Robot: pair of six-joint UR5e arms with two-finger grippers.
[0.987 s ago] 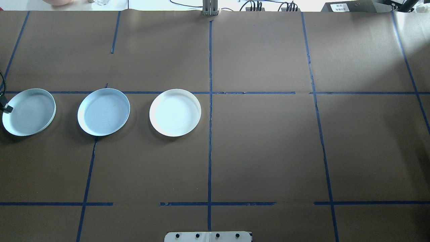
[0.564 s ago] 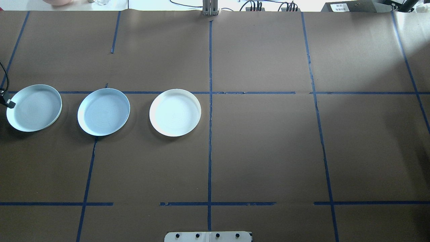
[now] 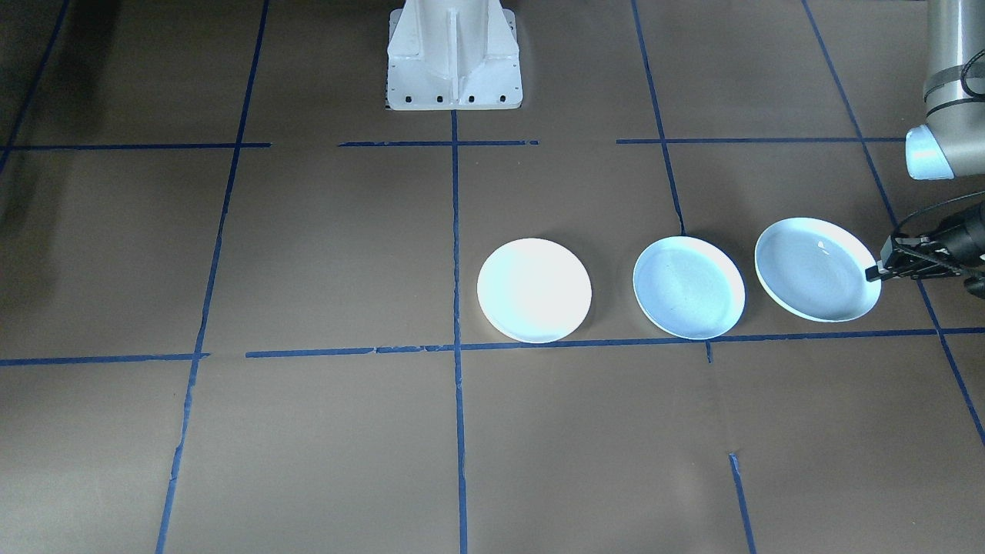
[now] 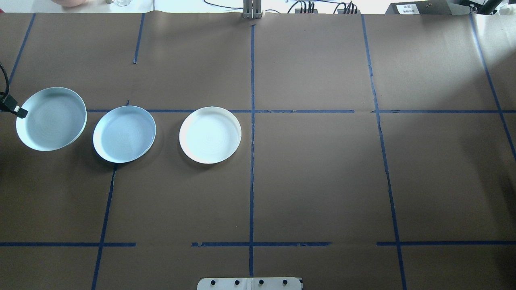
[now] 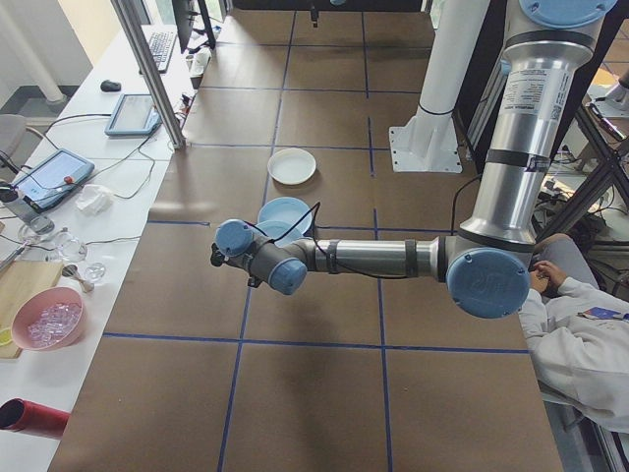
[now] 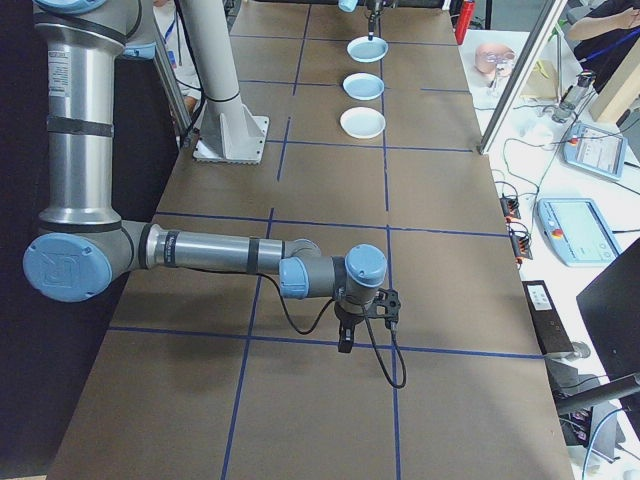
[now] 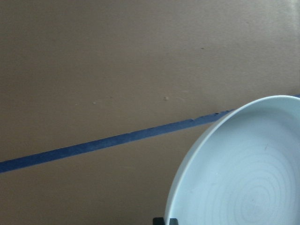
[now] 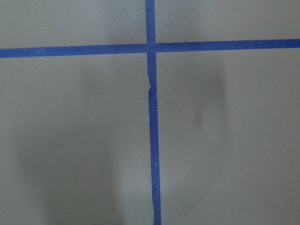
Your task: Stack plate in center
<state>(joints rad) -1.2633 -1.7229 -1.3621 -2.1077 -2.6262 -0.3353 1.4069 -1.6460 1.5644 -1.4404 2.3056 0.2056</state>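
One camera looks down on the table (image 4: 322,181) from behind the robot. Another faces the robot from across it. Both show the three plates. Two side cameras look along the table from each end. The wrist cameras sit very close: one sees a plate rim, one only tape lines.

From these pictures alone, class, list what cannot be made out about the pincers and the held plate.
- Left pincer: front-facing view shows it at the held plate rim; its arm is cut off by the frame edge.
- Held plate's underside: hidden in every view, so its clearance above the table is unclear.
- Right pincer: appears only in the two side views, too small to judge.
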